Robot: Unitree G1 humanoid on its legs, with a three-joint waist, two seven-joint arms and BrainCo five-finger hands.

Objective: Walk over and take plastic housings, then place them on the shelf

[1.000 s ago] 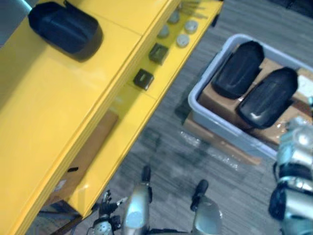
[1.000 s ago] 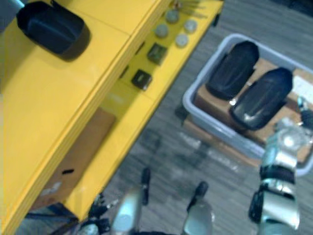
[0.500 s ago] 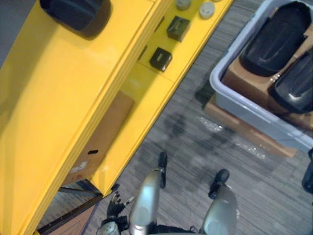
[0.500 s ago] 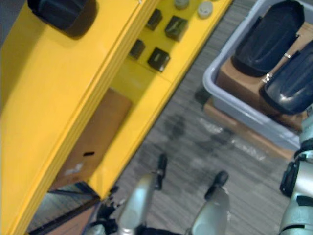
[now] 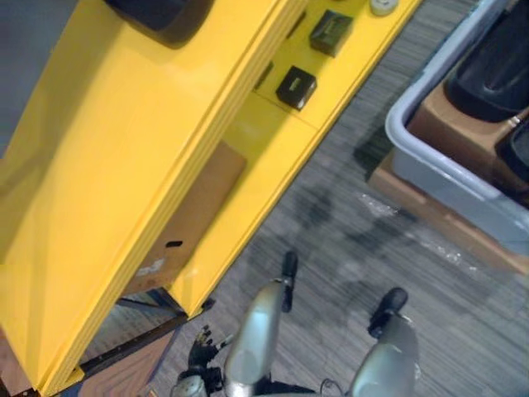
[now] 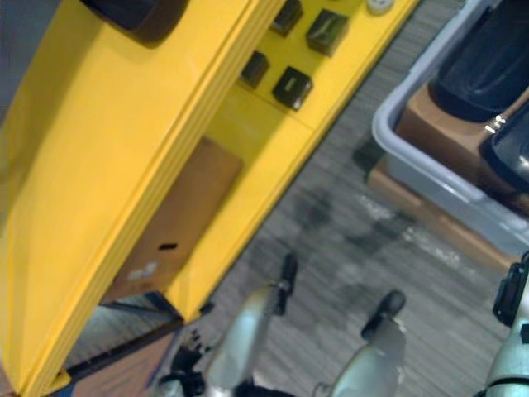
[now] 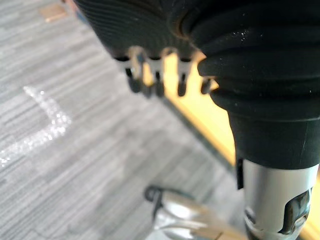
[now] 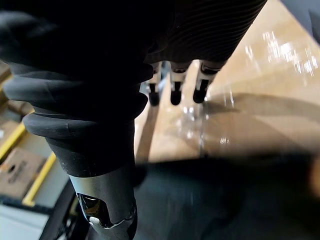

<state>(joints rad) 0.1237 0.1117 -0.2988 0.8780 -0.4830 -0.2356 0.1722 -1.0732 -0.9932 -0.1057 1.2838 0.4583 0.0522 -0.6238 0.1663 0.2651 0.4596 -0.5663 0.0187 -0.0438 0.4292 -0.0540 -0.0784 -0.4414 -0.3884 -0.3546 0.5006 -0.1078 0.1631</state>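
One black plastic housing (image 5: 157,12) lies on the top board of the yellow shelf (image 5: 124,165) at the far left. Two more black housings (image 6: 488,58) (image 6: 512,149) rest on cardboard inside a grey bin (image 5: 438,165) on the floor to the right. My left hand (image 7: 157,80) hangs over the grey carpet beside the shelf's edge, fingers relaxed and holding nothing. My right hand (image 8: 175,87) hangs with relaxed, empty fingers above brown cardboard (image 8: 260,75). A blurred dark shape lies close below it.
Small black boxes (image 5: 296,87) (image 5: 331,31) and a grey round cap (image 5: 382,5) sit on the shelf's lower board. A cardboard box (image 5: 194,223) lies on that board. Flat cardboard (image 5: 446,223) sticks out beneath the bin. Grey carpet (image 5: 331,231) runs between shelf and bin.
The camera has moved: shelf and bin have slid up and to the right in the picture, and more of the shelf's near end shows. Both hands still hang empty.
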